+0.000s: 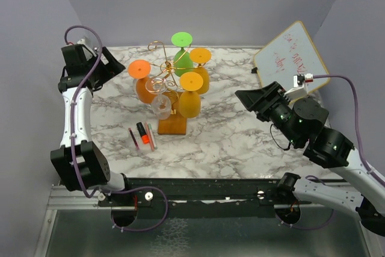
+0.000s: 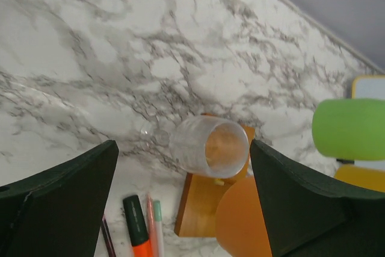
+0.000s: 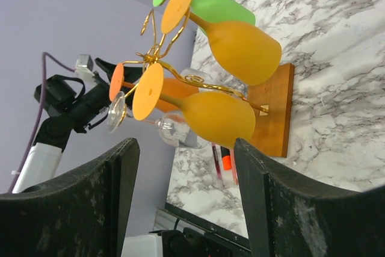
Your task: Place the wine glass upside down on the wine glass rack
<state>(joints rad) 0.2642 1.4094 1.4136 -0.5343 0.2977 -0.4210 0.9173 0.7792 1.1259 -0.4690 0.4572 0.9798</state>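
From the overhead camera we see the gold wire wine glass rack with curled arms on its orange-brown wooden base (image 1: 172, 126), in the middle of the marbled tabletop (image 1: 234, 142). The clear wine glass (image 1: 161, 105) hangs on the rack's near-left side, foot up and bowl down, so its long axis runs vertical. Four coloured plastic glasses (image 1: 188, 105) in orange, amber and green hang on the other arms. The left hand (image 1: 114, 64) sits to the far left of the rack and the right hand (image 1: 245, 97) to its right. We judge the left one nearer the clear glass. Both are released and carry nothing. A white board (image 1: 292, 58) at the rack's far right bears red handwriting we cannot read. The pens (image 1: 143, 135) lying just left of the base show no legible label.

In the left wrist view the dark fingers (image 2: 66, 197) stand wide apart. The clear bowl shows between them and beyond them, over the wooden base and untouched.

In the right wrist view the fingers (image 3: 289, 203) are likewise spread, well apart from the rack. The clear glass's foot appears caught in a gold spiral, so we judge the placing done.
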